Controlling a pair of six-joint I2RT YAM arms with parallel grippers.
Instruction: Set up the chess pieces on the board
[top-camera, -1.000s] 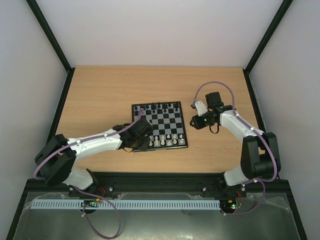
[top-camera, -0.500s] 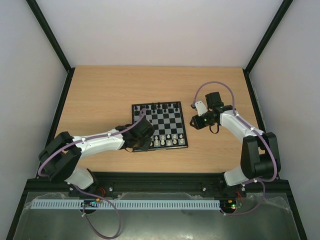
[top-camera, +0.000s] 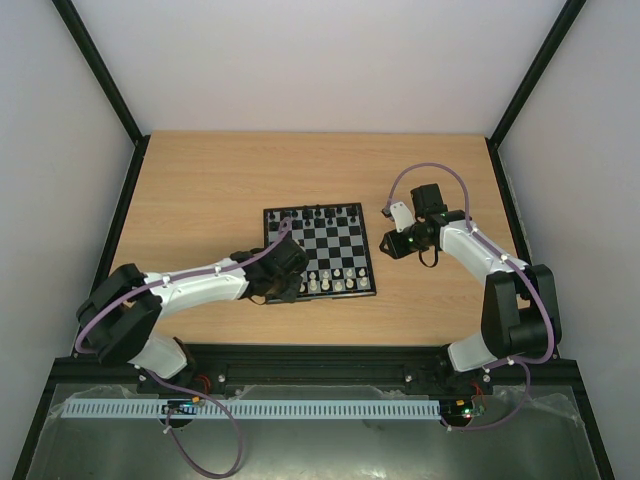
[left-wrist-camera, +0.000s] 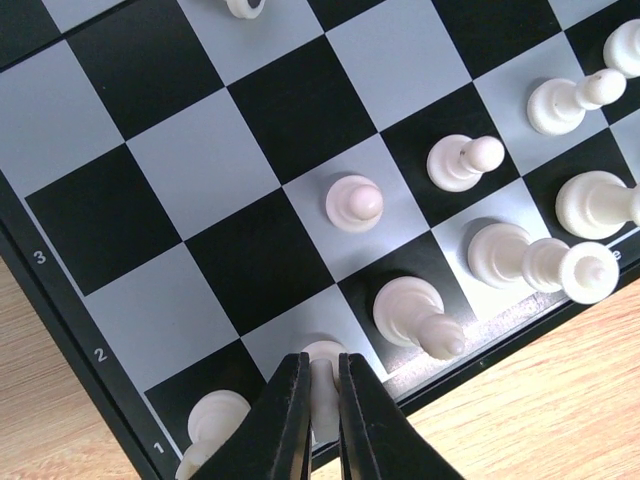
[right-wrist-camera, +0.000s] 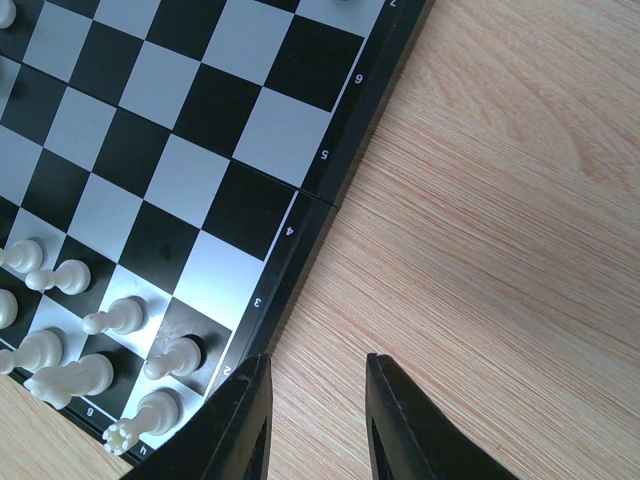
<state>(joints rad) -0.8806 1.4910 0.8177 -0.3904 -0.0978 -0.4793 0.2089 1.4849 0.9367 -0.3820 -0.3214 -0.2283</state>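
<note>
The board (top-camera: 372, 252) lies mid-table, black pieces (top-camera: 318, 213) along its far edge and white pieces (top-camera: 338, 281) in its near rows. My left gripper (top-camera: 284, 270) is over the board's near left corner. In the left wrist view it (left-wrist-camera: 321, 398) is shut on a white piece (left-wrist-camera: 323, 362) that stands on a pale square in row 1. Other white pieces (left-wrist-camera: 415, 312) stand around it. My right gripper (top-camera: 392, 243) hovers beside the board's right edge. In the right wrist view it (right-wrist-camera: 318, 368) is open and empty over bare wood, near row 2.
The board's black border (right-wrist-camera: 322, 185) runs just left of my right fingers. Wooden table (top-camera: 200, 190) surrounds the board, with black frame rails at its left and right sides. White pawns (right-wrist-camera: 170, 358) stand close to the right gripper's left finger.
My left gripper has shifted slightly right over the board's near left corner, then stayed still. The right arm has not moved.
</note>
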